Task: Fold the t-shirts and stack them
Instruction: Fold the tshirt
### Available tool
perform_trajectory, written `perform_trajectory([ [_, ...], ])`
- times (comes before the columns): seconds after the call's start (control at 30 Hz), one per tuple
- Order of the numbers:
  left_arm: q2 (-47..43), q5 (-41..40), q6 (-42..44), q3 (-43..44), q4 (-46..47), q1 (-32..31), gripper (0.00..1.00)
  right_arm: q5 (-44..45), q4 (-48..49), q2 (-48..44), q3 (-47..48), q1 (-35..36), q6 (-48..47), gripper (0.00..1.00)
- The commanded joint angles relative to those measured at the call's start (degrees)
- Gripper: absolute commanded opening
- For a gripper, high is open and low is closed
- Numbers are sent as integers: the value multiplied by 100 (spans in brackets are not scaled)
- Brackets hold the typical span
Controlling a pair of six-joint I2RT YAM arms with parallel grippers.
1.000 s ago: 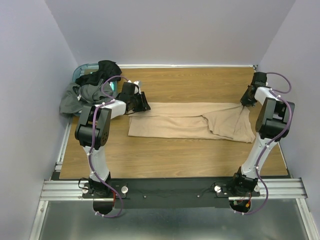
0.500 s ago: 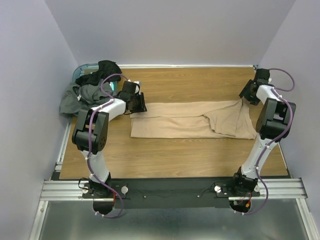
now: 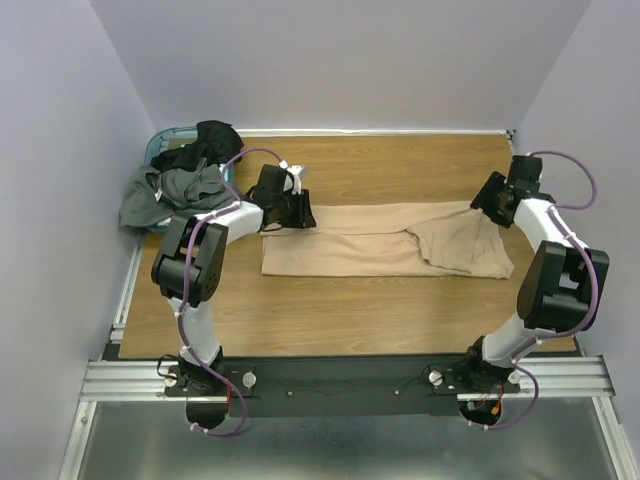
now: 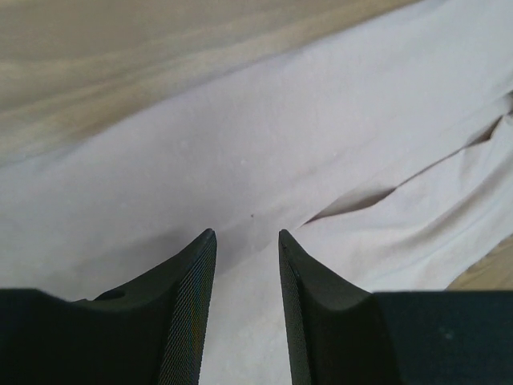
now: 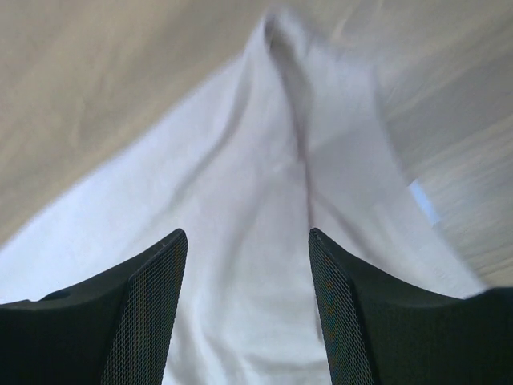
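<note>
The tan t-shirt (image 3: pixel 360 245) lies as a long folded band across the wooden table (image 3: pixel 350 320). My left gripper (image 3: pixel 299 212) hovers at the band's far left corner. In the left wrist view this gripper (image 4: pixel 247 233) is open, with flat tan cloth (image 4: pixel 321 120) beneath and nothing pinched. At the far right corner my right gripper (image 3: pixel 487 196) stands open, and in its wrist view it (image 5: pixel 246 232) is over a rumpled peak of the t-shirt (image 5: pixel 264 160). The dark grey t-shirt (image 3: pixel 175 190) and the black one (image 3: pixel 210 135) hang in a heap at the back left.
The teal basket (image 3: pixel 160 140) holding the dark heap sits at the table's back left corner, just behind my left arm. Lilac walls close in the left, back and right sides. Bare wood lies in front of and behind the tan band.
My right gripper has opened and let go of the tan shirt's right end, which now lies rumpled, and the arm has swung back. My left gripper has shifted right onto the shirt's left end.
</note>
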Motion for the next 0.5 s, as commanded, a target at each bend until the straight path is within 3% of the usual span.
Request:
perform_trajectory([
  [0.0, 269, 667, -40, -266, 524, -89, 45, -521, -62, -81, -550, 205, 219, 69],
  [0.2, 199, 281, -171, -810, 454, -89, 45, -644, 60, 358, -858, 311, 254, 69],
  [0.47, -363, 201, -453, -1602, 392, -98, 45, -285, 149, 1526, -165, 319, 26, 69],
])
